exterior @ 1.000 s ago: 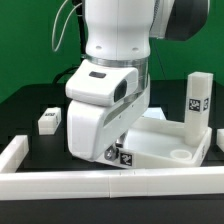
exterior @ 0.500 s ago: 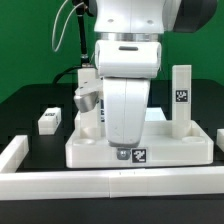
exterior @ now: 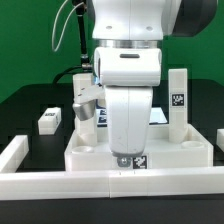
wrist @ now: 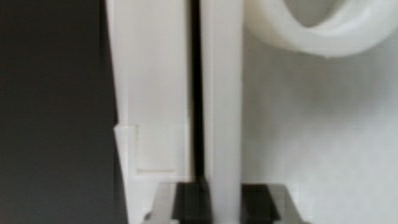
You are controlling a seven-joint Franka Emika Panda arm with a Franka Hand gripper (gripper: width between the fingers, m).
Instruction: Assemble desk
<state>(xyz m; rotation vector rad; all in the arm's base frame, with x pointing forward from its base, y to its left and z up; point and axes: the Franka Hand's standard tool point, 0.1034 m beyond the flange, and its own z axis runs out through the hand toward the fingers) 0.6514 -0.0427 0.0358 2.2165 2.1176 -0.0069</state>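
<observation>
Exterior view: the arm (exterior: 125,60) fills the centre, with its top cut off by the upper edge. It hides the middle of the tabletop panel (exterior: 182,153) and part of the upright leg (exterior: 79,85) behind it. The gripper (exterior: 122,158) has its tips buried at the panel's front rim, so the jaw gap is unreadable. The tag (exterior: 140,161) pattern is too small to read. Wrist view: everything is blurred. The round corner hole (wrist: 338,20) is cropped by the frame edge, and the dark finger pads (wrist: 164,205) are cropped too.
</observation>
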